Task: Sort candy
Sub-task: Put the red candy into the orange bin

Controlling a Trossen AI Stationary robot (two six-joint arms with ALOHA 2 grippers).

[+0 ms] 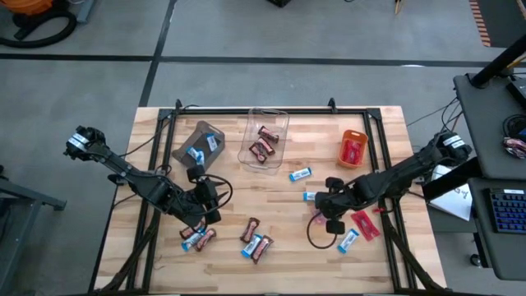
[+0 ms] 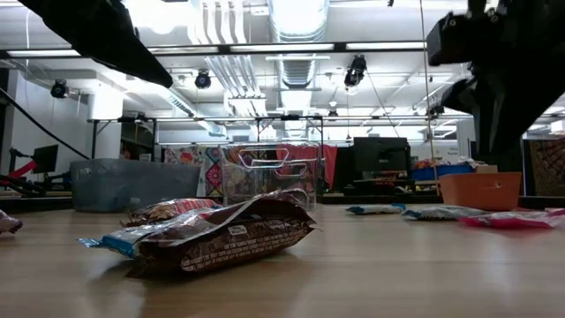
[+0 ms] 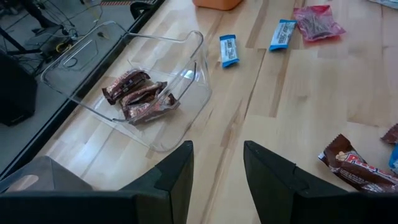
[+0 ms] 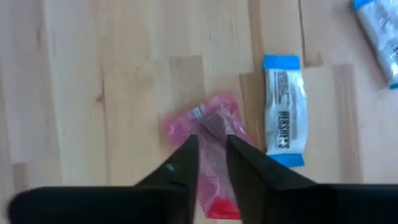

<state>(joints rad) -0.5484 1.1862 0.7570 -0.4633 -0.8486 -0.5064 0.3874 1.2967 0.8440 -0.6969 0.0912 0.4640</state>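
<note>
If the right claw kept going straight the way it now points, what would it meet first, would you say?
Most likely the red-wrapped candy directly under the right claw: its fingers are still above the wrapper, slightly parted. A blue-and-white bar lies just beside it on the table, off that line. The fingertips do not touch the wrapper yet.

Worktop: pale wooden slats (image 1: 271,263), black frame.
Grey bin: tilted grey plastic tub (image 1: 196,141), far left.
Clear bin: transparent plastic tub (image 1: 275,123), centre.
Orange bin: small orange plastic tub (image 1: 353,149), right.

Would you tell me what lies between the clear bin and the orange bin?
In the high view, only bare wood separates the clear bin from the orange bin.
</note>
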